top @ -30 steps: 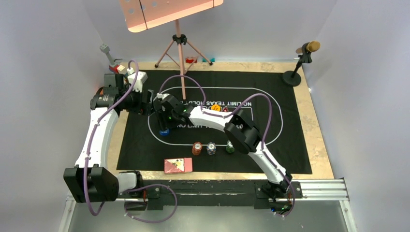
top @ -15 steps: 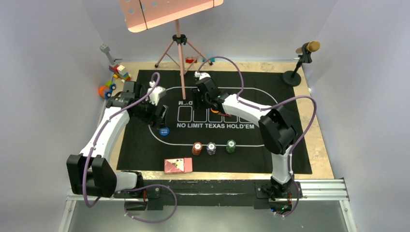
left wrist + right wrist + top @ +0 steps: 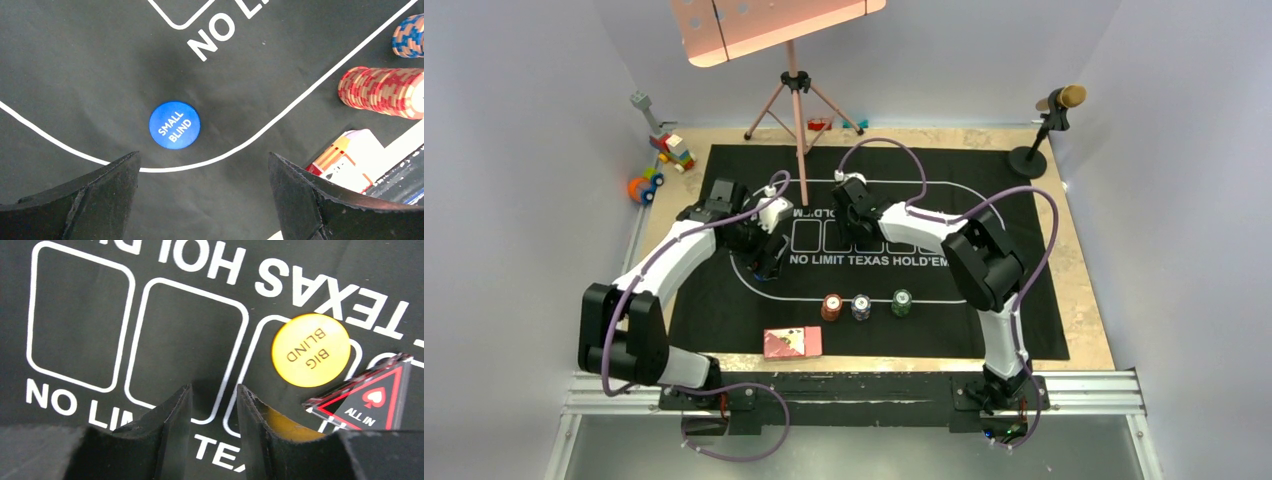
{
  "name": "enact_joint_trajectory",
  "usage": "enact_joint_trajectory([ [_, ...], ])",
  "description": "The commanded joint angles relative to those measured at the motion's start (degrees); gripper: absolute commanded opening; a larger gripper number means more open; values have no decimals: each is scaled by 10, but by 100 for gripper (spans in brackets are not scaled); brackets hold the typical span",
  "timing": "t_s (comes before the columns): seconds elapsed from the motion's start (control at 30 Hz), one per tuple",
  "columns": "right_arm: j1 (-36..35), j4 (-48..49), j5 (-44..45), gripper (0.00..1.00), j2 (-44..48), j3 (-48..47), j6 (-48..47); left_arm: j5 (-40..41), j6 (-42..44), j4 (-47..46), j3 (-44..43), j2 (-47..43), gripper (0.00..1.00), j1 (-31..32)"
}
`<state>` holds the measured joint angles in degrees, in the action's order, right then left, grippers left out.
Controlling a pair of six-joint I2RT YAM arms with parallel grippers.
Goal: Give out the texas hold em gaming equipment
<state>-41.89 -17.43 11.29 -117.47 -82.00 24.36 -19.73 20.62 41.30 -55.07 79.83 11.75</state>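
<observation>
Swung in from the mat's left side, the left pincer (image 3: 204, 162) hangs spread wide over the blue SMALL BLIND disc (image 3: 174, 125), which lies on the felt mat (image 3: 75, 60) inside the white line. The right pincer (image 3: 214, 390), narrowly parted and empty, hovers near the orange BIG BLIND disc (image 3: 310, 350).

The desk (image 3: 1086, 315) is carrying a black felt mat (image 3: 904, 338), with toy blocks (image 3: 672, 150) sitting beyond the mat's far-left corner.
</observation>
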Motion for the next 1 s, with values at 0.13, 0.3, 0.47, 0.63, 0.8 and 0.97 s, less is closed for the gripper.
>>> enact_joint_trajectory([
  [0.13,42,-28,50,39,0,4,21,5,28,-66,6,41,100,11],
  [0.3,59,-43,72,39,-12,-5,16,12,37,-88,22,54,100,20],
  [0.47,77,-45,81,39,-40,-32,12,22,47,-97,23,56,100,25],
  [0.63,96,-51,88,31,-74,-77,12,45,62,-104,32,40,98,26],
  [0.8,111,-81,90,31,-118,-152,12,47,58,-90,35,6,99,25],
  [0.97,128,-136,105,32,-158,-235,22,50,54,-73,36,-13,100,25],
])
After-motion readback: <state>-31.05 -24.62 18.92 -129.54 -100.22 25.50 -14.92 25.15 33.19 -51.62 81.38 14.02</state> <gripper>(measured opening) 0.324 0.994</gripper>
